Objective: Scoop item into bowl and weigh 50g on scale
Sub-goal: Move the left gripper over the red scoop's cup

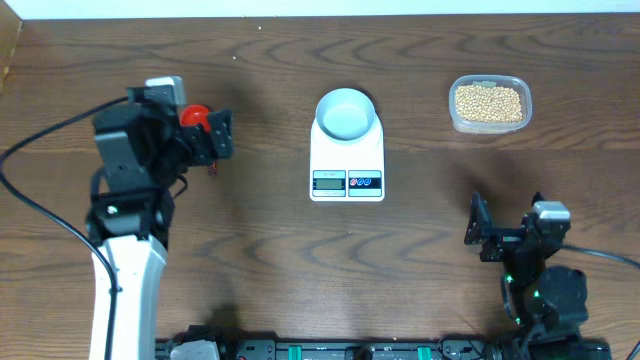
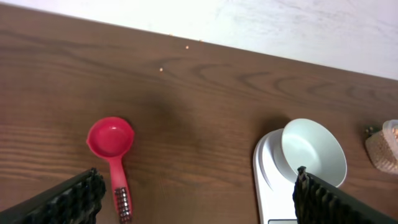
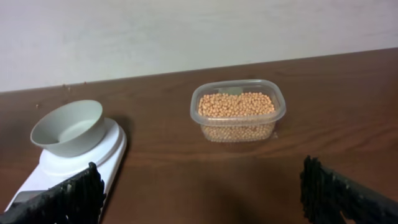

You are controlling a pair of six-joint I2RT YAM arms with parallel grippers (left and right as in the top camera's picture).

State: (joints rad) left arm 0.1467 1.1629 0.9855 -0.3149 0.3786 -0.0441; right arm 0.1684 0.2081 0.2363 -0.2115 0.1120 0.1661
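Observation:
The tan-yellow beans (image 1: 488, 102) fill a clear plastic tub (image 1: 489, 122) at the back right; they also show in the right wrist view (image 3: 236, 106). The pale bowl (image 1: 345, 113) stands empty on the white scale (image 1: 346, 165), also in the left wrist view (image 2: 313, 151) and the right wrist view (image 3: 67, 127). A red scoop (image 2: 111, 138) lies on the table at the left, its bowl half hidden under my left arm in the overhead view (image 1: 194, 115). My left gripper (image 1: 214, 137) is open above the scoop's handle, holding nothing. My right gripper (image 1: 486, 228) is open and empty, near the front right.
The scale's display (image 1: 329, 181) and its two buttons (image 1: 365, 181) face the front edge. A few stray beans (image 2: 163, 68) lie on the wood at the back. A black cable (image 1: 40, 150) runs from the left arm. A pale wall edges the table's far side.

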